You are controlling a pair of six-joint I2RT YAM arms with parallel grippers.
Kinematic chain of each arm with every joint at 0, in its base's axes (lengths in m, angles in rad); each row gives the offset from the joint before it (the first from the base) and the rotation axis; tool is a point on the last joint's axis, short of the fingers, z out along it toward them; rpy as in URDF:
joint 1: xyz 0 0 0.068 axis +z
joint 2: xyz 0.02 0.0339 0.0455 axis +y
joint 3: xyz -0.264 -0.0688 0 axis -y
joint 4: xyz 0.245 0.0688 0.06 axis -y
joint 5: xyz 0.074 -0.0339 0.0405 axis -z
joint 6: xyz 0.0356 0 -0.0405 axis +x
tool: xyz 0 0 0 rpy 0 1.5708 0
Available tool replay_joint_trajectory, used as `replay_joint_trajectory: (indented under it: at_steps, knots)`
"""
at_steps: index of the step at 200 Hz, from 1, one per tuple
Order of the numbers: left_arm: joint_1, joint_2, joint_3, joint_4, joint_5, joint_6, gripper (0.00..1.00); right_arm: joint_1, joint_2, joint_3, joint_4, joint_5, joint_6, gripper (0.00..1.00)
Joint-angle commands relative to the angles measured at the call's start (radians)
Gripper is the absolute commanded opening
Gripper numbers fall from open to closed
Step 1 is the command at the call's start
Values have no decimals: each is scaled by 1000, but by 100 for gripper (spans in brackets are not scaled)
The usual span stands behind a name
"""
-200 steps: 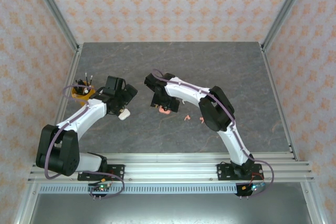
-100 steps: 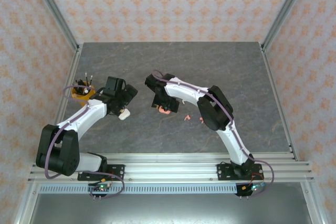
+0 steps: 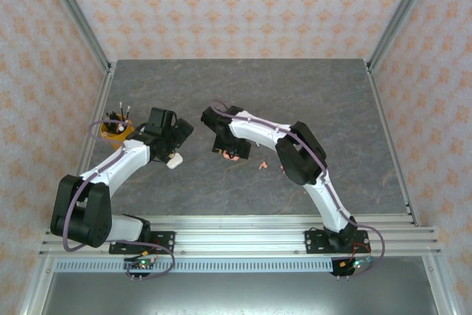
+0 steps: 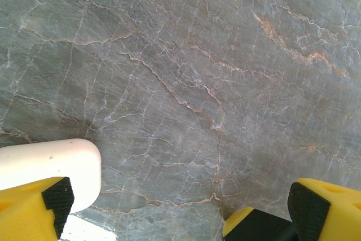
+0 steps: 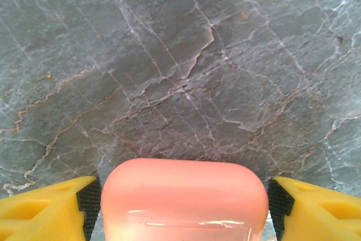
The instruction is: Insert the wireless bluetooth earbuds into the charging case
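Left of the left claw [image 4: 181, 204] stands one orange cup [image 3: 113, 129]; that claw gapes wide, with one white case [image 4: 51, 165] on the table below its left finger. One pink case [image 5: 183, 187] sits between the pads of the right claw [image 5: 183, 206]; clamped or merely straddled, I cannot tell. From overhead, one salmon-pink earbud [image 3: 262, 165] lies loose on the table [image 3: 332, 108] just right of that claw; the wrist camera instead shows both pads hard by the case
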Motion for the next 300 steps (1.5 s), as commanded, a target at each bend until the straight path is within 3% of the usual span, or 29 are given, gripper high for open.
replay_joint_trajectory:
  at_steps: [1, 48, 145, 228, 300]
  knots:
    - [10, 11, -14, 14, 2, 4, 100, 20, 13, -37, 41, 52, 17, 79]
    - [9, 7, -10, 9, 1, 7, 100, 20, 11, -77, 69, 54, 37, 78]
    - [9, 0, -8, -1, 4, 23, 100, 20, -60, -160, 131, 74, 63, 63]
    - [8, -12, -57, 60, 40, 51, 100, 17, -152, -166, 160, 132, 97, 62]
    - [-23, -90, -194, 210, 80, 73, 100, -40, -159, -111, 173, 106, 122, 62]
